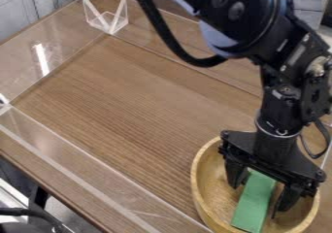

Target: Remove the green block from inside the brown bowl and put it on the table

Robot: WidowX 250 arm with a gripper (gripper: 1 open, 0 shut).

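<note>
Right now your jaws stand spread wide and hold nothing, pointing straight down over the brown bowl at the lower right of the view. You can see one dark finger on the left of the green block and the other finger on its right, so the block sits between them; whether either finger touches it, you cannot tell from this angle. Your green block lies inside the bowl, its long side running from the bowl's middle toward the near rim, its upper end tucked under the gripper body. Your bowl rests on the counter, a wood-grain top, near its front right corner. Clear acrylic walls run along the counter's left and far edges, well apart from the bowl.
</note>
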